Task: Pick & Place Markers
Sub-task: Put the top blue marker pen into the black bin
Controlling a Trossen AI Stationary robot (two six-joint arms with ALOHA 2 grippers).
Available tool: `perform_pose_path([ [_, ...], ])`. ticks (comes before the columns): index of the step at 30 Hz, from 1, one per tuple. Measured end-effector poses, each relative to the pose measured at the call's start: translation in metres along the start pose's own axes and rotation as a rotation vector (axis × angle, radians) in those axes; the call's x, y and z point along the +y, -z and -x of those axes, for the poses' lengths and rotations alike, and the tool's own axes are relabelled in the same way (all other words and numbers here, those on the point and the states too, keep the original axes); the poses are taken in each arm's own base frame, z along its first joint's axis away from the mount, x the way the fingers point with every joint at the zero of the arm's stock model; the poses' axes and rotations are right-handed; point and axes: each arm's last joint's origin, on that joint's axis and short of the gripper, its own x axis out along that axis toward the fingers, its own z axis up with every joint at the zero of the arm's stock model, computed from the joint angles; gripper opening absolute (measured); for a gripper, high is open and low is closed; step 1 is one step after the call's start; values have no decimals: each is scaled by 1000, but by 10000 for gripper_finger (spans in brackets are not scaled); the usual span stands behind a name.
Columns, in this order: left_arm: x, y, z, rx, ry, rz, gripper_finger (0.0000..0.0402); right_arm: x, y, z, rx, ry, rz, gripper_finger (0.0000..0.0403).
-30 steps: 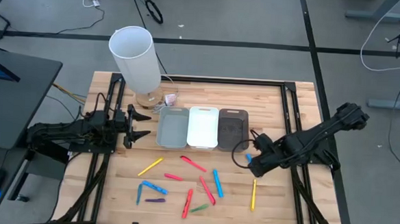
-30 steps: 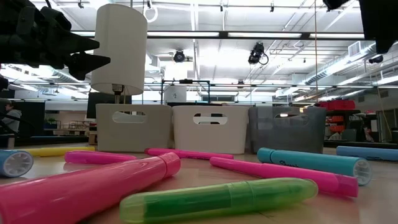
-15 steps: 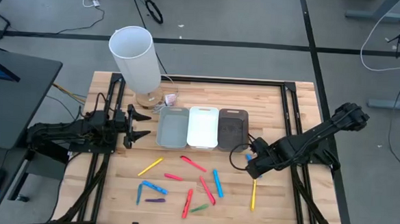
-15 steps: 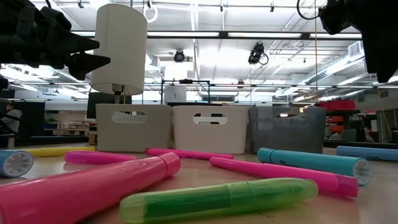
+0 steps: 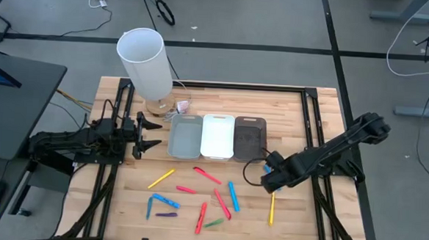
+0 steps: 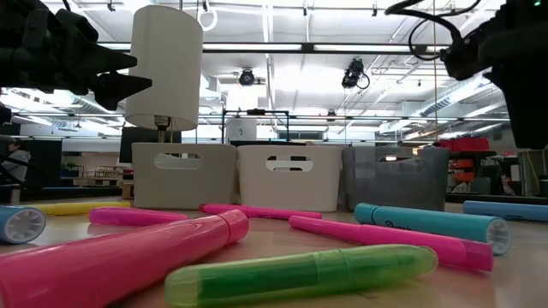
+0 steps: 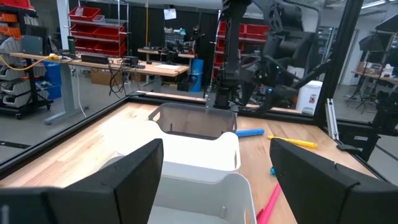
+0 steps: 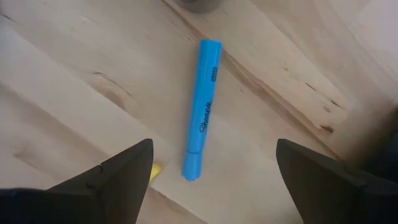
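Blue marker (image 8: 202, 109) on pale wood table (image 8: 74, 74); pink markers (image 6: 116, 261), green marker (image 6: 300, 272); white bin (image 5: 217, 135)

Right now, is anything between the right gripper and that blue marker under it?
Nothing visible. The right gripper is open above the blue marker, which lies alone on bare table; only a yellow marker tip shows beside it.

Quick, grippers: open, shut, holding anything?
Left gripper: open, empty, waiting beside the grey bin.
Right gripper: open, empty, above the blue marker.
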Motion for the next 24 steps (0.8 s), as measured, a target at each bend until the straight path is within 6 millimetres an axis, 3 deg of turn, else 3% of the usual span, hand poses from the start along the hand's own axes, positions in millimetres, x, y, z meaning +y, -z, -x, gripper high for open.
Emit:
perform_pose_path([
  [10, 0, 0, 0, 0, 0, 0, 303, 17, -2, -20, -4, -15, 11, 343],
  [24, 0, 0, 0, -1, 0, 0, 303, 7, -2, -55, 36, -42, -63, 343],
])
